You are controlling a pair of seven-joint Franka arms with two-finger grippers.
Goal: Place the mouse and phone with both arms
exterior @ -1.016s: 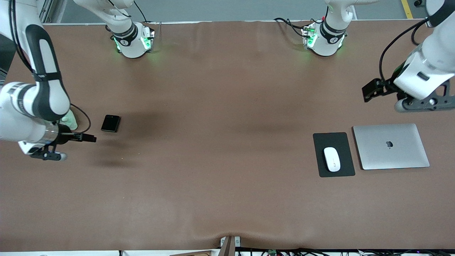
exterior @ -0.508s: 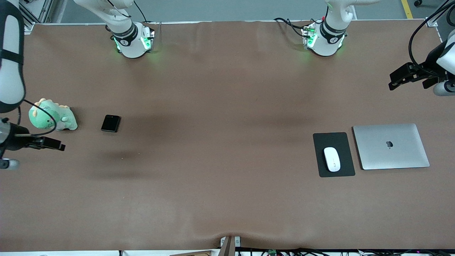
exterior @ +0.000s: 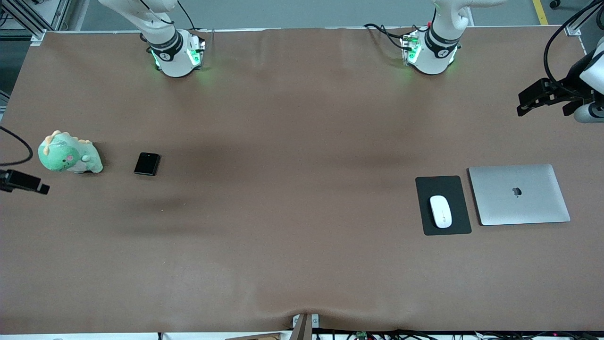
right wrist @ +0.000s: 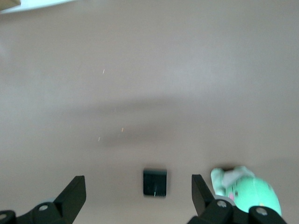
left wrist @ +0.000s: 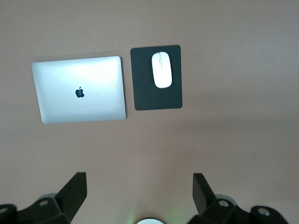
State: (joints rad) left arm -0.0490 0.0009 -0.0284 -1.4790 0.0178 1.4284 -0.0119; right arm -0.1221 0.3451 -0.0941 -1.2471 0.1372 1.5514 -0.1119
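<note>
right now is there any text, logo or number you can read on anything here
No readable words or numbers anywhere.
Laptop: an apple-shaped logo on its closed lid, no lettering.
Arm bases near the green lights: small round marks, too small to read.
Mouse, black pad, phone, green plush toy: no text visible.

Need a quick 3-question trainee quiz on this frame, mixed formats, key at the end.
1. True or false: the mouse lies on the black pad.
2. Multiple choice: what lies beside the phone, toward the right arm's end of the table? A) the laptop B) the green plush toy C) a mug
3. Fill in: the left gripper and the right gripper both hang above the table with their fingers ____ and nothing between them.

Key: 1 true; 2 B; 3 open.
</note>
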